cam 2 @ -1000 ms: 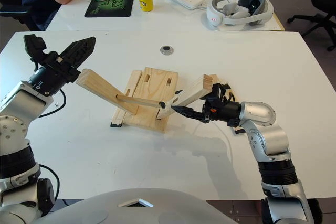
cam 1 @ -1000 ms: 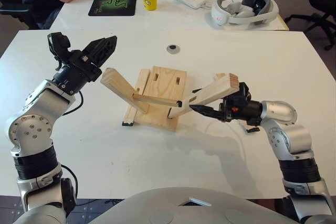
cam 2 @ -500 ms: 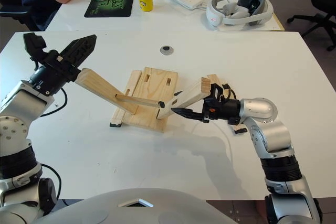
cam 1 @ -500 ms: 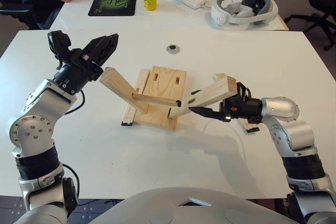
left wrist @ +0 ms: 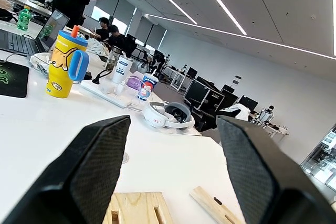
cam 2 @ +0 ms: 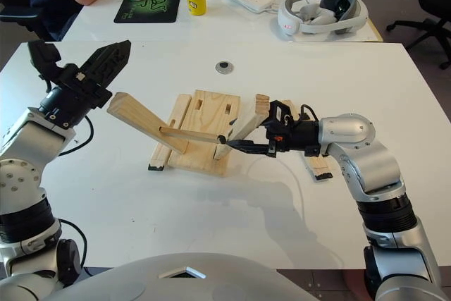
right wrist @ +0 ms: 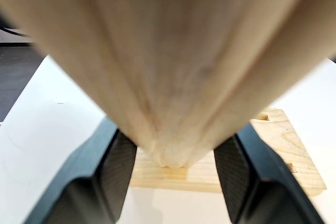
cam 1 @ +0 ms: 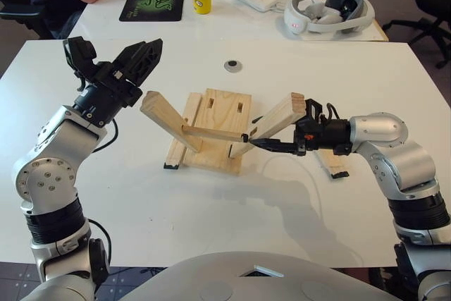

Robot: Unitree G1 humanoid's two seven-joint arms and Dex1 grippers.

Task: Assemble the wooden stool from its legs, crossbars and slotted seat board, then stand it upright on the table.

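Skinny crossbar (cam 1: 215, 132), two pale legs
Right gripper (cam 1: 259, 135) clamps right leg (cam 1: 282, 114); left gripper (cam 1: 144, 72) part open beside left leg (cam 1: 165, 119).

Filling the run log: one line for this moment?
left gripper open above left leg | right gripper shut on right leg | crossbar from left leg, end at right leg | seat board on table

Head pair high, wrist cameras low.
Both eye views look down on one table (cam 1: 211, 209); left wrist view faces level across the room; right wrist view sits close against a stool leg (right wrist: 168, 51).
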